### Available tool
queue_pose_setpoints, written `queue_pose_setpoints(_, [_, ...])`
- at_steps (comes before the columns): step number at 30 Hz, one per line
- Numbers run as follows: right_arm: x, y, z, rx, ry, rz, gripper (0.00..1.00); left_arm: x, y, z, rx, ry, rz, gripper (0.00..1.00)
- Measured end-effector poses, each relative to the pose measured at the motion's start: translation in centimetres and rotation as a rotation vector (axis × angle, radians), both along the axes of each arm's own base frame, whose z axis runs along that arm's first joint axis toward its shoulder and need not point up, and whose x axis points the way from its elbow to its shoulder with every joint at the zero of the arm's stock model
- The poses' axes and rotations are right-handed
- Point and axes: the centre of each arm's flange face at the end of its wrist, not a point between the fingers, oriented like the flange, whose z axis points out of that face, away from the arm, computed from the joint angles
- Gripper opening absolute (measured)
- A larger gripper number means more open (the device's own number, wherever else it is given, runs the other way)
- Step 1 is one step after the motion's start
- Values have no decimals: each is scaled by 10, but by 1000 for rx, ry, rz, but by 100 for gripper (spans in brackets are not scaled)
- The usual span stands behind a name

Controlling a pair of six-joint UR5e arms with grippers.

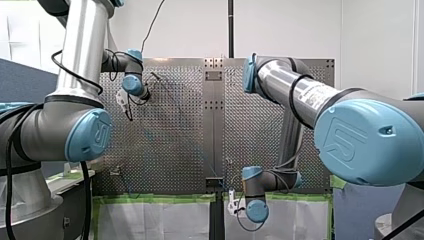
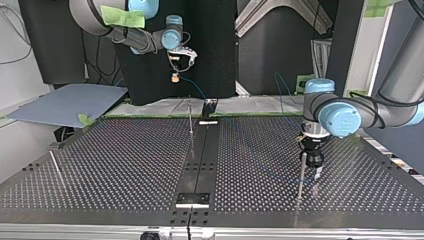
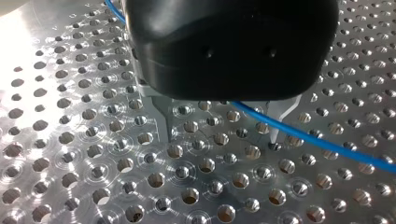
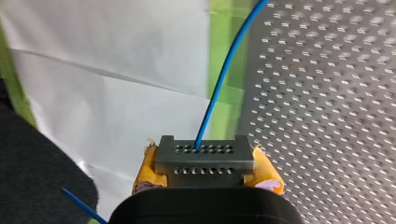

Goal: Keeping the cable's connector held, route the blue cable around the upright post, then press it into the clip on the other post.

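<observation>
left gripper (image 3: pixel 222 139): metal fingers (image 3: pixel 163 119) apart, low over table (image 3: pixel 93 177), just beside post (image 2: pixel 302 172). right gripper (image 4: pixel 205 183) clamped on connector (image 4: pixel 204 156), above table's taped edge. risk: cable (image 3: pixel 317 138) unheld here; could slip from between fingers or miss post; hard pull may drag connector from pads (image 4: pixel 268 179). cable crosses under left gripper, between fingers, close to one tip; other end in connector.
</observation>
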Motion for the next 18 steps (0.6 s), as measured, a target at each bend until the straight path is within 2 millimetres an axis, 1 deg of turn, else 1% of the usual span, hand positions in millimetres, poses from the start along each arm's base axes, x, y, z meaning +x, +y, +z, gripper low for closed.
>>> queue_pose_setpoints(12, [-7,6,52,-102,-46,2,0,0,1,0,-6,1,3,100])
queue_pose_setpoints(15, [-10,10,60,-120,-59,4,0,0,2,0,-9,2,7,100])
queue_pose_setpoints(18, [-14,14,63,-131,-73,5,0,-1,3,-1,-23,6,20,100])
